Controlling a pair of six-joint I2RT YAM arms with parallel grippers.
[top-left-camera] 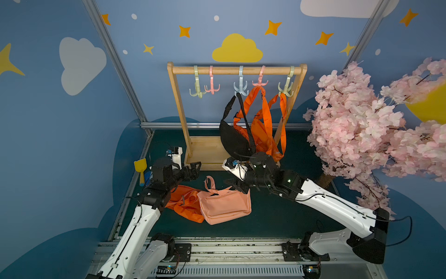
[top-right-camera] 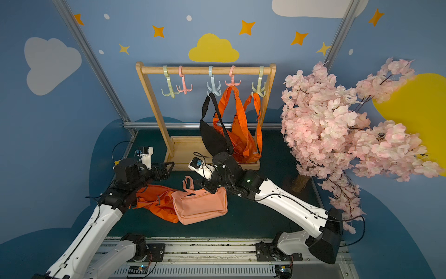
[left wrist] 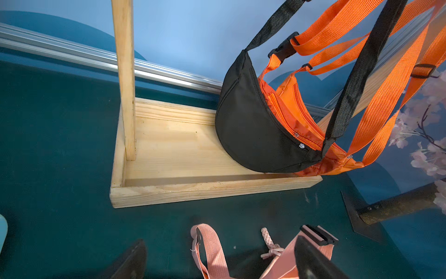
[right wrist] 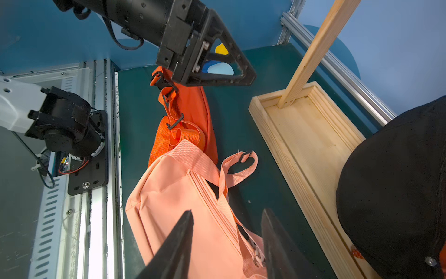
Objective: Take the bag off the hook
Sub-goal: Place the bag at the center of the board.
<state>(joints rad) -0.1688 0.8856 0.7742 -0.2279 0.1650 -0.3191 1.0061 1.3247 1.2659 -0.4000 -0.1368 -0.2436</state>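
Note:
A peach-pink bag point(top-left-camera: 225, 205) point(right wrist: 173, 205) lies flat on the green table, partly over an orange bag point(top-left-camera: 185, 205) point(right wrist: 190, 106). On the wooden rack point(top-left-camera: 237, 70) a black bag point(top-left-camera: 233, 140) point(left wrist: 253, 125) hangs from the blue hook point(top-left-camera: 240, 88). Orange bags point(top-left-camera: 263, 135) hang from the pink hook point(top-left-camera: 260, 82) and the green hook point(top-left-camera: 286, 89). My left gripper point(top-left-camera: 194, 170) point(left wrist: 222, 253) is open, high over the table before the rack's base, with the pink strap point(left wrist: 212, 248) below it. My right gripper point(top-left-camera: 237, 187) point(right wrist: 226, 213) is part open well above the pink bag, holding nothing.
The rack's wooden tray base point(left wrist: 193, 190) stands at the back middle. A pink blossom tree point(top-left-camera: 362, 120) fills the right side, its trunk point(top-right-camera: 299, 183) behind my right arm. A yellow toy shovel point(top-left-camera: 141, 169) lies at the left edge. Two hooks at the rack's left point(top-left-camera: 205, 89) are bare.

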